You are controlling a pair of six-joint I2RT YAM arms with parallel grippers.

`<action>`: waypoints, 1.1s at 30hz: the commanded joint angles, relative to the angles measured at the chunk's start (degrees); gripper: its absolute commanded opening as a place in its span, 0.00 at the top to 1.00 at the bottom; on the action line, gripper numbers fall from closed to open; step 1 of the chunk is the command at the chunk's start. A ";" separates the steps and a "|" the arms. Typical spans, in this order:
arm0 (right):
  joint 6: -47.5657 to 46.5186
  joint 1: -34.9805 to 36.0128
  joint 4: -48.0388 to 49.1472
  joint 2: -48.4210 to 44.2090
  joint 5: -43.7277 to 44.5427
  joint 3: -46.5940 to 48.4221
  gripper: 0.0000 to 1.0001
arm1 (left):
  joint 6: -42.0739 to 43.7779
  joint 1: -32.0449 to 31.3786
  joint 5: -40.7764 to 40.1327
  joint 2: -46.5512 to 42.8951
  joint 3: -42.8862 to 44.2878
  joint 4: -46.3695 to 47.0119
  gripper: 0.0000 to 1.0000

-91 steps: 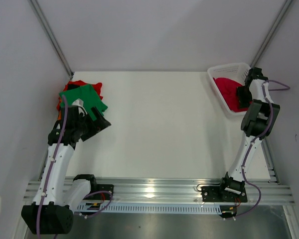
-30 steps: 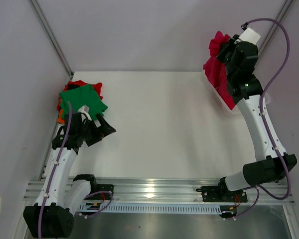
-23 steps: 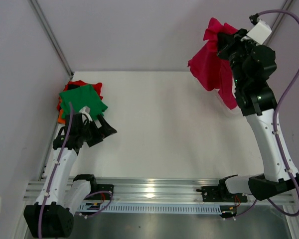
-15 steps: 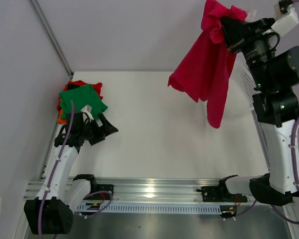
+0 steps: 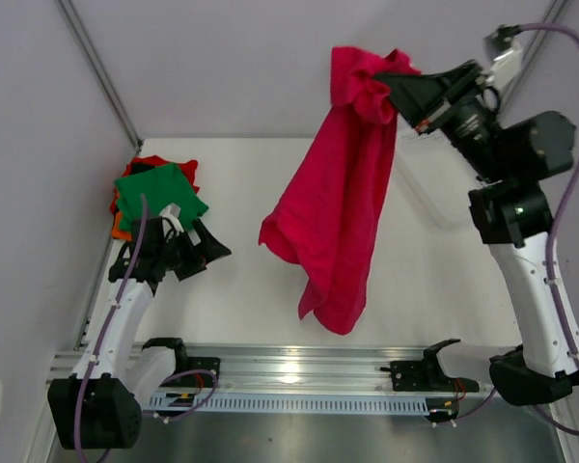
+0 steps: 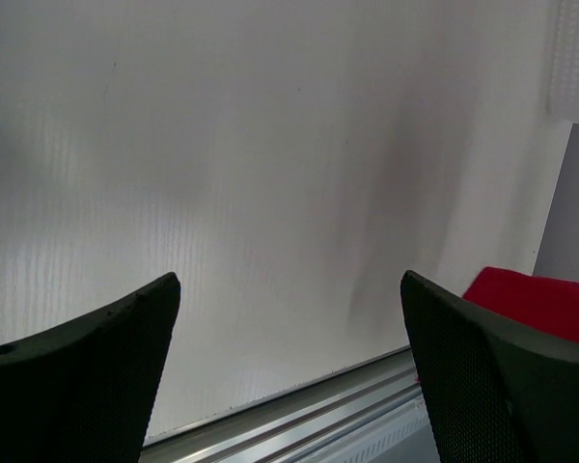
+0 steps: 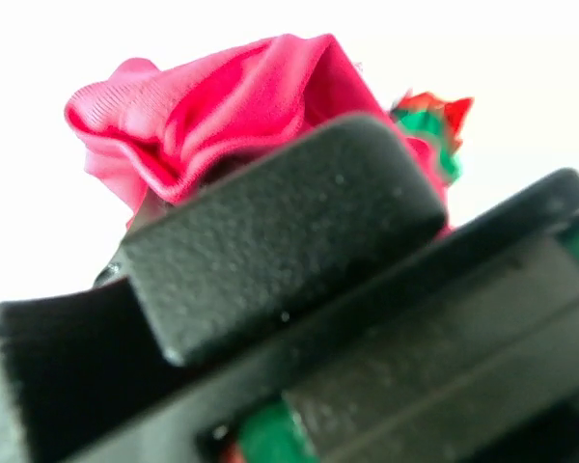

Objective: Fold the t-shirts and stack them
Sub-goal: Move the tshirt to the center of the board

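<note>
High over the table, my right gripper is shut on a bunched edge of a crimson-red t-shirt. The cloth hangs down long and loose over the middle of the table. In the right wrist view the pinched fold of the crimson t-shirt bulges out past my black fingers. A stack of t-shirts, green one on top with red and orange under it, lies at the far left. Just in front of that stack, my left gripper is low and open with nothing in it. The left wrist view shows its jaws spread wide over bare table, the gripper empty.
A white mesh basket stands at the back right, partly behind my right arm. The metal rail runs along the near table edge. A corner of the hanging crimson cloth shows at the right of the left wrist view.
My right arm has swung left from above the basket, carrying the crimson t-shirt over the table's middle, where it hangs lower and longer. My left gripper has hardly moved.
</note>
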 commanded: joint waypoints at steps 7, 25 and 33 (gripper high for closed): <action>3.57 10.43 -8.30 -1.39 3.27 -19.92 1.00 | -1.36 0.40 1.42 1.15 0.50 3.02 0.03; -6.54 4.01 -21.75 -5.61 29.46 -46.66 0.40 | 0.84 0.40 0.72 1.41 3.23 0.03 0.04; -10.76 6.64 -20.52 -12.37 35.18 -50.36 0.14 | -0.39 0.48 2.92 1.94 2.44 1.88 0.04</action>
